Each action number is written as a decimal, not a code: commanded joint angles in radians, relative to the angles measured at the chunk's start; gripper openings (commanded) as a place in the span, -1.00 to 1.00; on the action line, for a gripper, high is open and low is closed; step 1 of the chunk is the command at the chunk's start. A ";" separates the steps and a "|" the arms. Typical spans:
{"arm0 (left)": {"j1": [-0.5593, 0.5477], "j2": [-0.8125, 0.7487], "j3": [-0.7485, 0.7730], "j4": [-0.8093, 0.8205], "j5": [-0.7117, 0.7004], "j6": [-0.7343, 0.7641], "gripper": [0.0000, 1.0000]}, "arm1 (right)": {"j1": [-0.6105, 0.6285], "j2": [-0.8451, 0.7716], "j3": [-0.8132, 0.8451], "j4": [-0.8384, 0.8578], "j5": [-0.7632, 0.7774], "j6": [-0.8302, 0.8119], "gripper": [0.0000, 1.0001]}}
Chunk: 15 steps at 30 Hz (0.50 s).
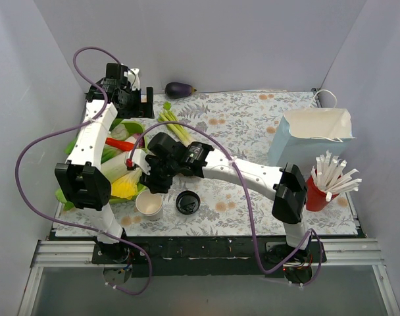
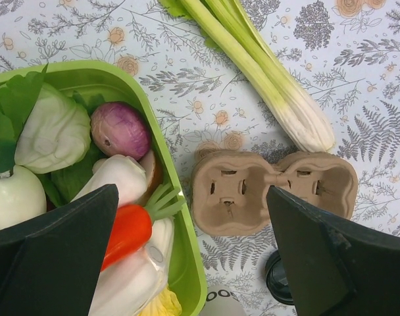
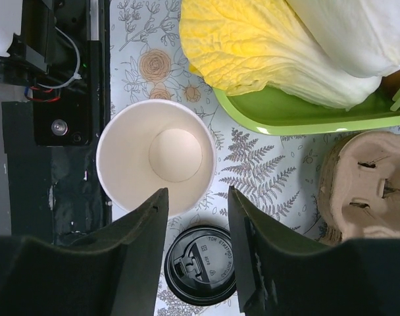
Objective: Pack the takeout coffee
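Note:
No lidded takeout coffee shows in any view. A lidless white paper cup [image 1: 149, 205] [image 3: 156, 155] stands near the table's front edge, with a loose black round lid [image 1: 187, 202] [image 3: 201, 264] lying flat to its right. My right gripper [image 1: 155, 179] [image 3: 197, 197] hovers above the two, its jaws partly apart with nothing between them. A brown pulp cup carrier [image 2: 272, 191] [image 3: 368, 184] lies beside the lid. My left gripper [image 1: 142, 100] [image 2: 193, 191] is raised at the back left, wide open and empty.
A green tray [image 2: 180, 250] [image 3: 299, 118] of toy vegetables fills the left side. Celery [image 1: 174, 125] [image 2: 272, 85] lies behind the carrier and an eggplant [image 1: 179, 89] by the back wall. A pale paper bag [image 1: 312, 135] and a red cup of straws [image 1: 318, 192] stand at the right.

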 commanded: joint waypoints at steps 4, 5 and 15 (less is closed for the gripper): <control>0.012 -0.091 -0.049 0.037 0.001 -0.018 0.96 | 0.044 0.022 0.038 0.001 0.122 0.021 -0.10; 0.013 -0.101 -0.055 0.038 -0.001 -0.018 0.96 | 0.048 0.031 0.041 0.002 0.131 0.022 -0.11; 0.013 -0.207 -0.127 0.038 0.002 -0.006 0.96 | 0.057 0.079 0.075 0.013 0.187 0.038 -0.31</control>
